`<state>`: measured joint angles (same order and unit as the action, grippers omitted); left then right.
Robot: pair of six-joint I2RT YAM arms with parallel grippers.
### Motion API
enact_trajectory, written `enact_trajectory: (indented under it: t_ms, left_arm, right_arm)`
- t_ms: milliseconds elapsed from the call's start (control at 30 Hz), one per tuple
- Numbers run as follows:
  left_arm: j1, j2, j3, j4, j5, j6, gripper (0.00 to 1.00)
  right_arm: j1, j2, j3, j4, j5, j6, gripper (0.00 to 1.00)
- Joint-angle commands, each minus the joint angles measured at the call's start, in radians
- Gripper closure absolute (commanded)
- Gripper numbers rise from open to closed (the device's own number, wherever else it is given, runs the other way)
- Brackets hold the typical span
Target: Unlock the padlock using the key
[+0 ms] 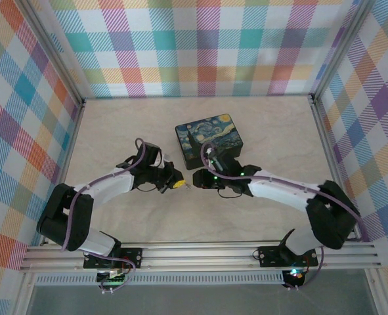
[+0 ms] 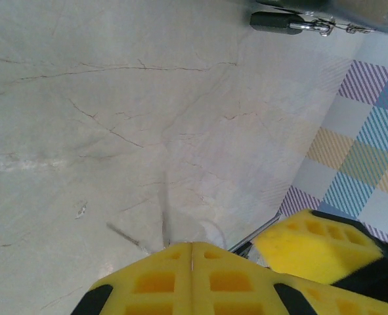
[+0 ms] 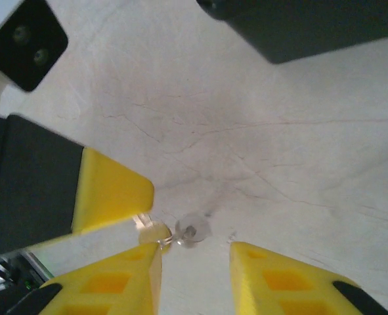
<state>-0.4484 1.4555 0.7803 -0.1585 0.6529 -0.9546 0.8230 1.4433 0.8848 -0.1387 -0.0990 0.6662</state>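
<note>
Pastel plaid walls (image 1: 207, 46) close the top, left and right of the frame, joined by silvery corner posts (image 1: 52, 52). A pale marbled tabletop (image 1: 115, 131) with fine dark veins fills the middle. Silvery rails (image 1: 200, 256) cross the bottom, with grey floor (image 1: 246, 298) below them. The light is soft and even.

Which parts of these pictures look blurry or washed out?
Left wrist view: the thin silvery metal key poking from the shut left end effector is a faint smeared streak; the tiny dark padlock is sharper. Right wrist view: that key looks ghostly, almost see-through. Top view: even light, no harsh glare.
</note>
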Motion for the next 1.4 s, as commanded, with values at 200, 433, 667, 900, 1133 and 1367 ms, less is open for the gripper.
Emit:
enact_trajectory:
  t_ms: [200, 433, 667, 900, 1133, 1367]
  left_arm:
    - [0.011, 0.034, 0.127, -0.243, -0.030, -0.130, 1.00]
    - [0.010, 0.030, 0.164, -0.345, -0.044, -0.145, 1.00]
    - [0.016, 0.010, 0.136, -0.310, -0.042, -0.188, 1.00]
    - [0.032, -0.006, 0.133, -0.313, -0.040, -0.199, 1.00]
    - [0.056, -0.029, 0.124, -0.295, -0.020, -0.211, 1.00]
    - [0.056, -0.023, 0.149, -0.298, 0.028, -0.167, 1.00]
  right_arm:
    - [0.068, -0.075, 0.013, 0.044, 0.094, -0.496, 0.65]
    - [0.114, 0.040, 0.086, 0.074, 0.084, -0.620, 0.66]
    - [0.116, 0.064, 0.079, 0.097, 0.038, -0.640, 0.65]
    - [0.115, 0.108, 0.097, 0.093, -0.025, -0.651, 0.64]
    - [0.116, 0.133, 0.100, 0.115, -0.028, -0.649, 0.65]
    - [0.116, 0.178, 0.143, 0.130, 0.007, -0.643, 0.70]
